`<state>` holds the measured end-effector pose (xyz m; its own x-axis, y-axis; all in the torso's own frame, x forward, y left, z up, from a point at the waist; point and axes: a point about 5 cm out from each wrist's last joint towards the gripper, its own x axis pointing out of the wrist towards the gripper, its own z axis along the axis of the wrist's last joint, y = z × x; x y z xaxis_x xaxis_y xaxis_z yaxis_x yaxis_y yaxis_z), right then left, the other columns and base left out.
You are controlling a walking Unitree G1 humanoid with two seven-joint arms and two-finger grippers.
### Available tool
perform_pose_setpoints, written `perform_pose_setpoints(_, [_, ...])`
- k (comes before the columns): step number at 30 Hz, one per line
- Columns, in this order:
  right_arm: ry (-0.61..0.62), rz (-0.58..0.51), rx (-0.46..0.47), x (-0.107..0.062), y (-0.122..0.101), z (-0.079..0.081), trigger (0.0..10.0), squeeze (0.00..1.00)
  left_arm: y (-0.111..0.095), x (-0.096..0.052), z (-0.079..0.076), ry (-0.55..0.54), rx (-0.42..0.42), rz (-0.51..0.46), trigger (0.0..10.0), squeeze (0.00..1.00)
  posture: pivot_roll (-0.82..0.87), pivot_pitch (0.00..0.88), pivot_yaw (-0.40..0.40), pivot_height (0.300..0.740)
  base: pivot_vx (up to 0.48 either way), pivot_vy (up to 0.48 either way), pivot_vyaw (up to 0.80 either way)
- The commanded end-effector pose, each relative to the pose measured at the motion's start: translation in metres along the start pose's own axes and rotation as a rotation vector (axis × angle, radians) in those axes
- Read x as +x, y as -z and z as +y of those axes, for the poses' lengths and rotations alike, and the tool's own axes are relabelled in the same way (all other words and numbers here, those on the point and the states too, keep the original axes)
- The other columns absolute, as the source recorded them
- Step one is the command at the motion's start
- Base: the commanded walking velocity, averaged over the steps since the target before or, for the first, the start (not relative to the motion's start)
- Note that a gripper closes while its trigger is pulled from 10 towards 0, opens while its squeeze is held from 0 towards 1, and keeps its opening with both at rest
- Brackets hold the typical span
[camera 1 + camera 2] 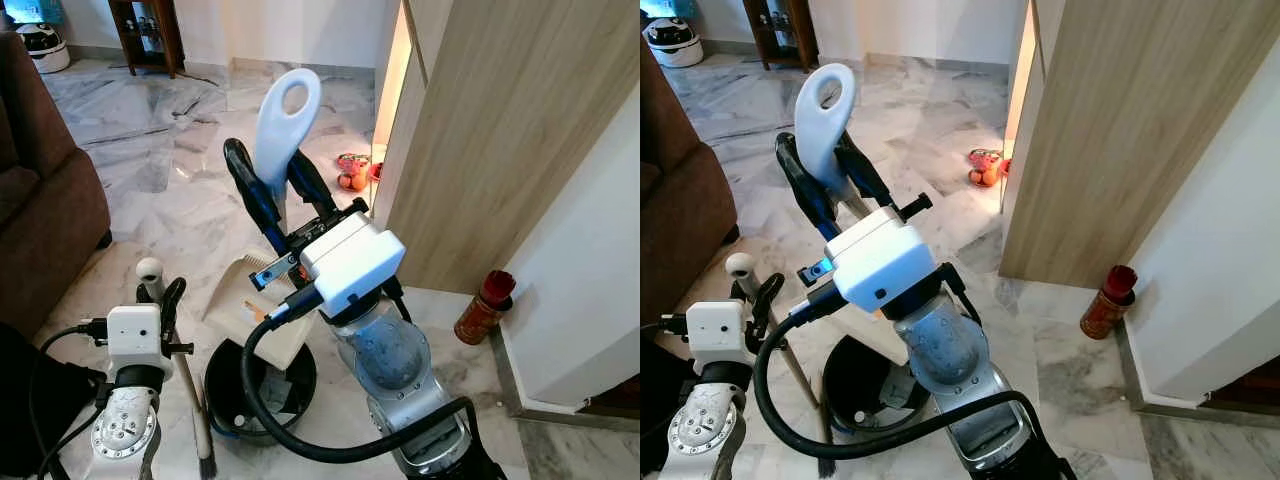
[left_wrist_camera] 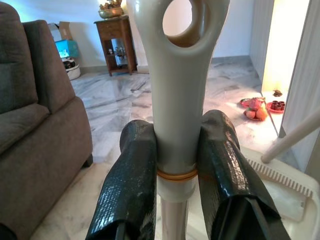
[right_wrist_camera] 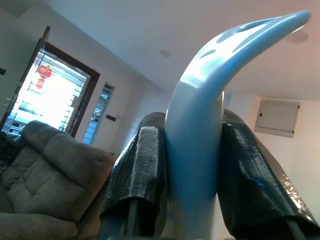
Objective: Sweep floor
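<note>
- Dustpan (image 1: 250, 305): cream, tilted up over the black bin (image 1: 262, 392); its long white handle (image 1: 285, 120) w/ oval hang hole sticks up above the bin.
- Right gripper (image 1: 281, 187): clamped on dustpan handle just below the hang hole, one black finger each side, touching; wrist view confirms both pads pressed to the handle (image 3: 192, 125).
- Broom (image 1: 192, 390): thin pole slants down just left of the bin, dark bristles on floor by the bin's left rim; rounded cream top end (image 1: 149, 270) w/ hole.
- Left gripper (image 2: 176, 172): closed on the broom pole right under its looped top, fingers (image 2: 131, 185) hugging both sides at an orange band.
- Bin: round, black, on marble floor (image 1: 170, 170), directly under the dustpan; some debris inside, can't tell what.
- Brown sofa (image 1: 45, 200): well left of the bin.
- Wood-panel wall (image 1: 490, 150): right of the bin; red-capped jar (image 1: 484, 307) stands at its base by the white wall.
- Plates of fruit (image 1: 352, 172): on floor beyond the bin, near the lit doorway.
- Dark wood cabinet (image 1: 147, 33): far back, beyond the sofa.
</note>
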<state>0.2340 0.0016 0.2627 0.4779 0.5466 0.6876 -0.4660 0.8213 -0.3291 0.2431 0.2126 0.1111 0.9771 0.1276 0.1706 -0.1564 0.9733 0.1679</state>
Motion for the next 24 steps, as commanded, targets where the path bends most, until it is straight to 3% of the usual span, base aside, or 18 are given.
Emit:
perform_pose_setpoints(1, [-0.016,-0.128,-0.022,0.0053,-0.0223,0.0004,10.0,0.00,-0.0090,0.0035,-0.0008,0.007,0.016,-0.053,10.0,0.00,0.15,0.081,-0.038,0.740,0.000,0.000,0.00])
perform_pose_setpoints(24, [-0.050,-0.125,-0.056,0.0033,-0.0203,0.0035,10.0,0.00,-0.0092,0.0040,-0.0022,0.009,0.010,-0.057,10.0,0.00,0.15,0.082,-0.041,0.740,0.000,0.000,0.00])
